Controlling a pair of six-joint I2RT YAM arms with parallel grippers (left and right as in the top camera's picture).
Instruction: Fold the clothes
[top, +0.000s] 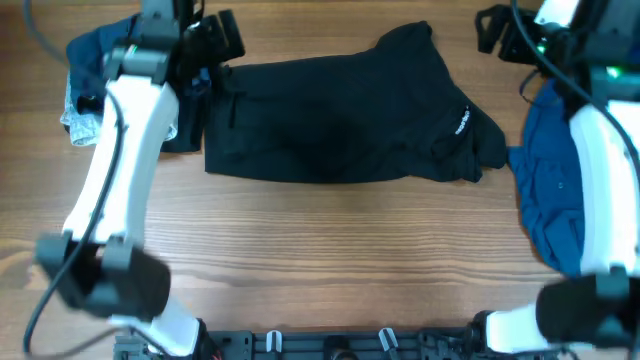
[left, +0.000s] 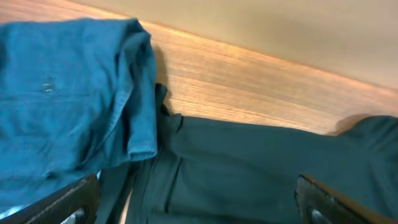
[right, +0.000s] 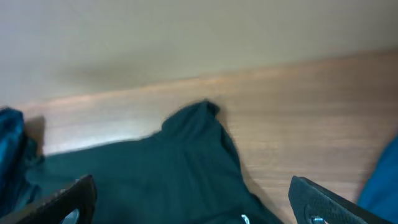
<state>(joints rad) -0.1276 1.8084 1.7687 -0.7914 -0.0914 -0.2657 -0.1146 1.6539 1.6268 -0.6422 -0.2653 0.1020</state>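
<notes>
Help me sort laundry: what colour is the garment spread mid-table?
Black, with small white lettering; the garment shows best overhead.

We see a black fabric garment (top: 340, 115) mid-table, plain except for a small white printed mark (top: 462, 120) near its three o'clock edge; in the wrist views the same cloth looks dark greenish. At ten o'clock lies a plain teal-blue cloth garment (top: 95, 50), with a pale white-and-grey speckled cloth (top: 78, 118) beside it. At three o'clock a deeper blue crumpled garment (top: 555, 190) shows no pattern. The wooden table (top: 320, 260) is warm brown with streaky grain. The left arm (top: 125, 150) and the right arm (top: 605, 180) are white with black joints.
</notes>
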